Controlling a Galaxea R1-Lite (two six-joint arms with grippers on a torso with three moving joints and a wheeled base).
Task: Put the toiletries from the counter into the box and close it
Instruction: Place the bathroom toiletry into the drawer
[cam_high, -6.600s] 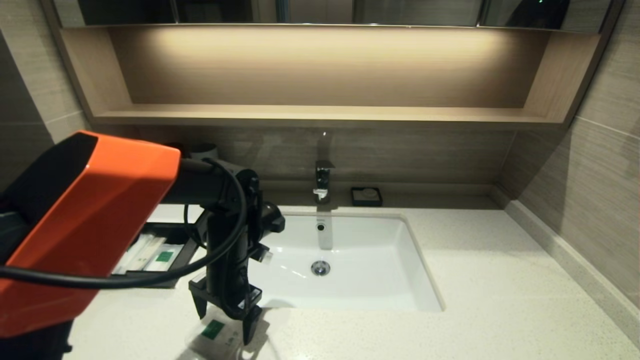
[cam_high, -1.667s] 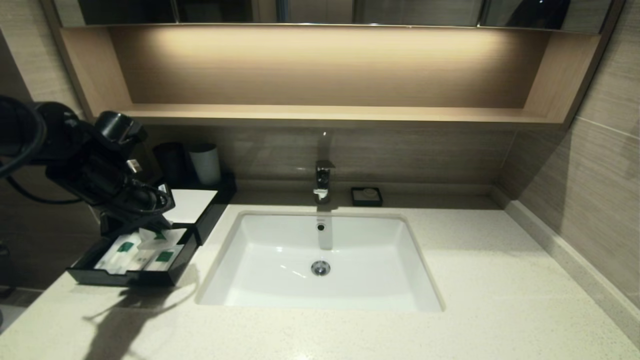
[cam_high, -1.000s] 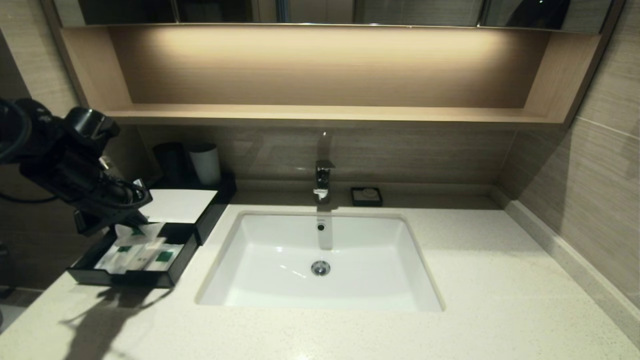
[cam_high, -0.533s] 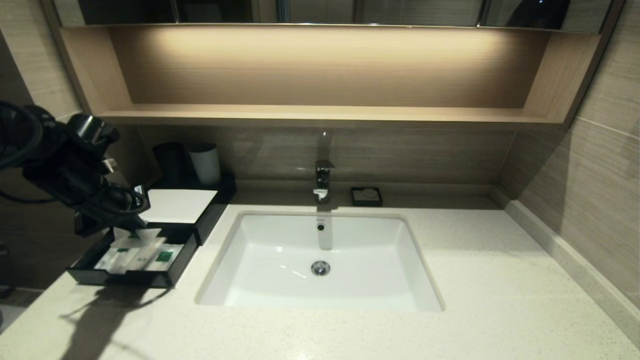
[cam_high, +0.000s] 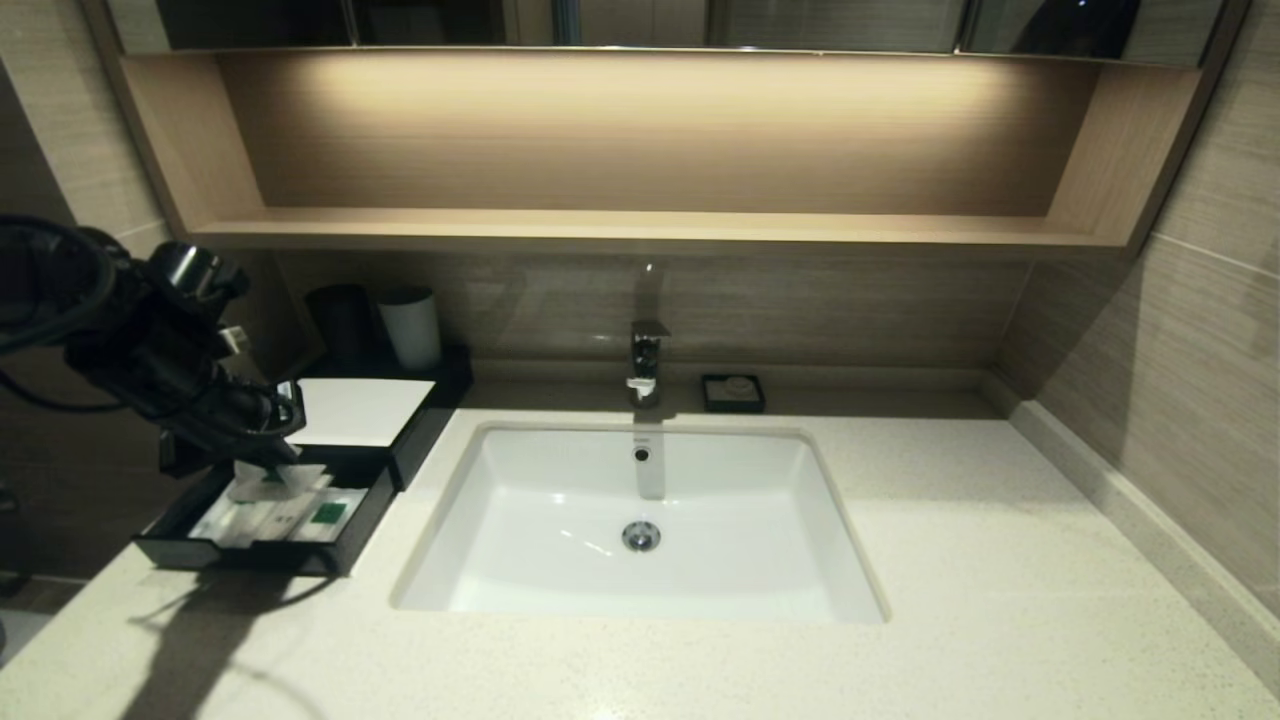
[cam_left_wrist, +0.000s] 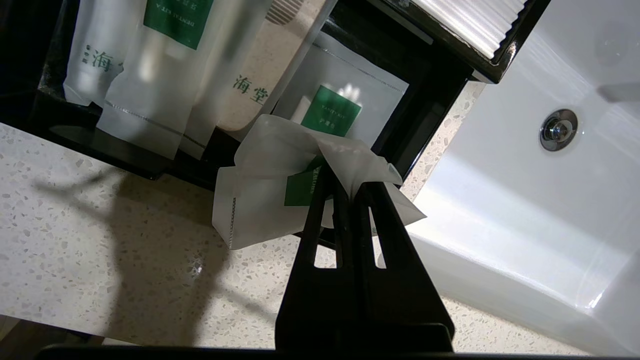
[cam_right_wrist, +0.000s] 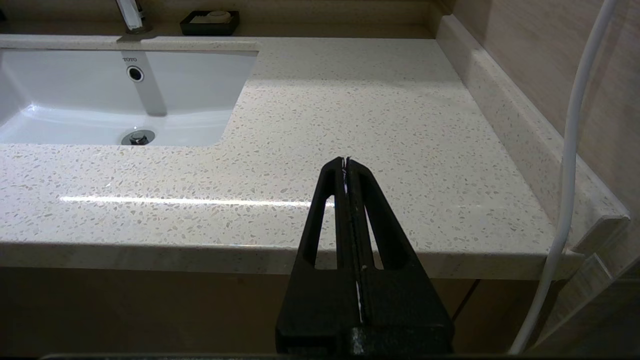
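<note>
My left gripper (cam_high: 268, 462) hangs over the open black drawer of the box (cam_high: 250, 556) at the counter's far left. It is shut on the flat squarish packet (cam_left_wrist: 270, 192), which is white with a green label and crumples between the jaws. In the head view the packet (cam_high: 275, 480) sits just above the drawer's contents. Several other white packets (cam_left_wrist: 150, 85) lie in the drawer (cam_left_wrist: 425, 107). The box's white top panel (cam_high: 355, 412) is behind it. My right gripper (cam_right_wrist: 345, 162) is shut and empty, parked off the counter's front right edge.
The white sink (cam_high: 640, 520) lies right of the box, with a faucet (cam_high: 646, 360) and a small dark soap dish (cam_high: 733, 392) behind it. Two cups (cam_high: 410, 325) stand behind the box. A white cable (cam_right_wrist: 575, 150) hangs near the right gripper.
My left arm carried the squarish packet from the counter front to over the open drawer. In the last second it has shifted slightly and lowered the packet toward the drawer.
</note>
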